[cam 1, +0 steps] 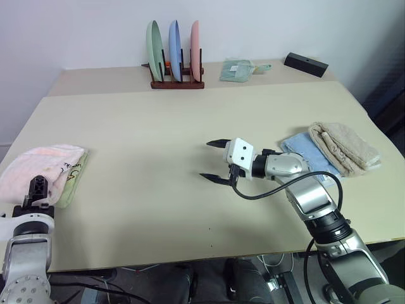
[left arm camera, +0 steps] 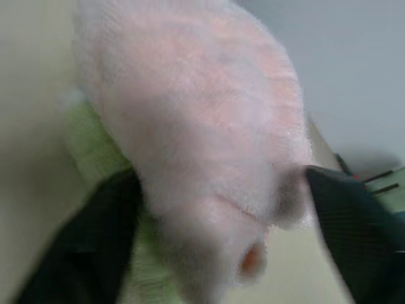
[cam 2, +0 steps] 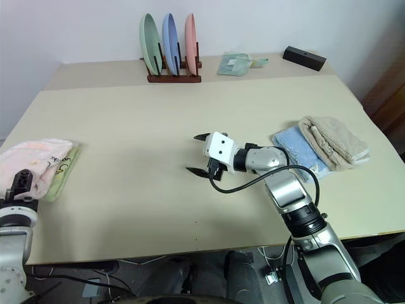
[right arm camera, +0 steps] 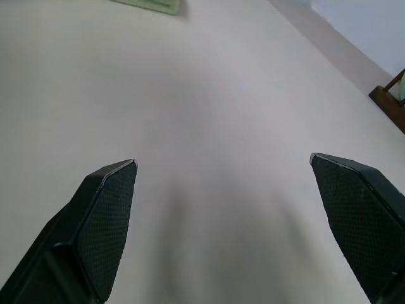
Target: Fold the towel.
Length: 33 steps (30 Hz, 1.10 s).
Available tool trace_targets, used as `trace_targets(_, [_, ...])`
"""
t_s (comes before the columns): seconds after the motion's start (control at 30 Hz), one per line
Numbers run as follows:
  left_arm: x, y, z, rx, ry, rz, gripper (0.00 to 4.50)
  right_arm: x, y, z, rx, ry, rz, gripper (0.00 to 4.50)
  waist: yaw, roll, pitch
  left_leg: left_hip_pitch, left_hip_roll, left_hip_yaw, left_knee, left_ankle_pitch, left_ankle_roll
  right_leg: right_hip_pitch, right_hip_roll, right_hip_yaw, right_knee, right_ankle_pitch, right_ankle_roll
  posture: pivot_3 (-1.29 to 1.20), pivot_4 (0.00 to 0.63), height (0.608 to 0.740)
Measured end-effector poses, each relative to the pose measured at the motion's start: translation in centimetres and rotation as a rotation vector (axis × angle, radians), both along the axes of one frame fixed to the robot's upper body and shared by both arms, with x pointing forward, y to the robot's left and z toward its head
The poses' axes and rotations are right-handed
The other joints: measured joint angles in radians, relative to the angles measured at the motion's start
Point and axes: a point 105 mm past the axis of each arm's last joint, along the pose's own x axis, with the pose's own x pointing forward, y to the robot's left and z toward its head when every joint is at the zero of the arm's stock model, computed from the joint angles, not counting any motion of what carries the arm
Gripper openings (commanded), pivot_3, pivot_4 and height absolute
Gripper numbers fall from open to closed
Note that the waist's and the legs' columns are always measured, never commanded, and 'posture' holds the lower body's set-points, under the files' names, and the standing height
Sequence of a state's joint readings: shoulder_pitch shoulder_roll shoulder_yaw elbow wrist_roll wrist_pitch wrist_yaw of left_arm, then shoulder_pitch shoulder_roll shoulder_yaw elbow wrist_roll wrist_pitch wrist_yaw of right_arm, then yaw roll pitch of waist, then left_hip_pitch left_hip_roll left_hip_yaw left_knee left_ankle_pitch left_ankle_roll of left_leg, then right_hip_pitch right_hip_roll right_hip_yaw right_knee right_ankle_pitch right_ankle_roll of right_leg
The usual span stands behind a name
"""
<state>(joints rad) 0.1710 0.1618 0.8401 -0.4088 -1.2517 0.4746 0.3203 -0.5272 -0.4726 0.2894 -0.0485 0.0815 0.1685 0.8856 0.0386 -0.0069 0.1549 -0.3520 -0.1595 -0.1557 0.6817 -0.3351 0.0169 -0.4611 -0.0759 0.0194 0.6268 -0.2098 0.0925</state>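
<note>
Green towel point(cam 1: 71, 183) just beside left hand; blue towel point(cam 1: 302, 154) and beige towel point(cam 1: 345, 147) near right hand; rack with 3 plates point(cam 1: 176, 54), black box point(cam 1: 306, 64) far beyond.

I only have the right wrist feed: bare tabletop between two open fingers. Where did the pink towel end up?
Observer: The pink towel lies bunched at the table's left edge, on top of a light green towel.
Operator: Is the left gripper holding it?
Observer: In the left wrist view, the left gripper's fingers stand apart on either side of the pink towel, not clamped.
Operator: And my right gripper?
Observer: The right gripper hovers open over mid-table, well away from the pink towel.
</note>
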Motion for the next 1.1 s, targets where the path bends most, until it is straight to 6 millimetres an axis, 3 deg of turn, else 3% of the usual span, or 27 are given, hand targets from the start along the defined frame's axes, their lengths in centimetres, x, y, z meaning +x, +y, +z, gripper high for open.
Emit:
trace_targets(0.13, [-2.1,-0.9,-0.7,0.035,0.05,-0.059,4.48,0.1,-0.3,-0.2,-0.005,0.002,-0.004,4.5,0.002,0.0,0.0,0.0,0.0,0.0,0.0,0.0,0.0,0.0,0.0,0.0,0.0,0.0,0.0,0.0,0.15,0.74])
trace_targets(0.27, [-3.0,-5.5,-0.9,0.2,0.179,-0.36,4.48,0.8,-1.6,-0.2,-0.018,-0.003,-0.043,4.5,0.006,-0.001,0.001,0.0,0.0,0.0,0.0,0.0,0.001,0.001,0.0,0.0,-0.001,0.0,0.0,0.0,0.15,0.74])
trace_targets(0.33, [-2.2,-8.1,-0.1,0.309,0.186,-0.52,4.48,1.4,-2.8,-0.2,-0.03,-0.003,-0.081,4.5,0.011,-0.001,0.001,0.0,0.0,0.0,0.0,0.0,0.001,0.002,0.0,0.0,-0.001,0.0,-0.001,0.0,0.15,0.74])
trace_targets(0.47, [1.7,-14.2,2.2,0.638,0.13,-0.855,4.48,2.6,-5.2,0.3,-0.012,-0.008,-0.173,4.5,0.01,0.0,0.001,0.0,0.0,0.001,0.0,0.0,0.0,0.001,0.0,0.0,-0.001,0.0,0.0,0.0,0.15,0.74])
trace_targets(0.57, [4.3,-17.0,3.3,0.818,0.067,-0.941,4.48,3.0,-6.6,0.4,0.027,0.011,-0.232,4.5,0.001,0.0,0.001,0.0,0.0,0.001,-0.002,0.0,0.001,0.001,0.0,0.0,-0.001,0.0,0.0,0.0,0.15,0.74])
trace_targets(0.7, [7.3,-19.2,3.1,0.98,0.033,-0.992,4.48,3.1,-9.3,-0.1,0.107,0.094,-0.342,4.5,0.001,0.001,0.001,-0.001,0.001,0.002,-0.005,0.0,0.001,-0.002,0.001,0.001,-0.003,0.0,0.0,0.0,0.15,0.74])
trace_targets(0.8, [9.3,-19.4,2.4,1.071,0.019,-1.039,4.48,1.2,-11.3,-1.6,0.181,0.215,-0.404,4.5,0.005,0.001,0.001,-0.002,0.001,0.0,-0.005,0.0,0.001,-0.002,0.001,0.0,-0.005,0.0,0.0,0.0,0.15,0.74])
trace_targets(0.93, [10.2,-18.9,1.4,1.088,0.032,-1.08,4.48,-0.5,-13.1,-3.3,0.162,0.292,-0.463,4.5,-0.001,0.003,0.003,-0.002,0.001,0.001,-0.005,0.0,0.001,-0.002,0.001,0.001,-0.006,0.001,0.0,0.0,0.15,0.74])
trace_targets(1.1, [10.5,-19.6,1.2,1.078,-0.013,-1.108,4.48,-0.9,-13.7,-2.6,0.146,0.256,-0.482,4.5,0.002,0.004,0.003,-0.002,0.001,0.001,-0.004,0.0,0.001,-0.001,0.0,0.0,-0.006,0.001,0.001,0.0,0.15,0.74])
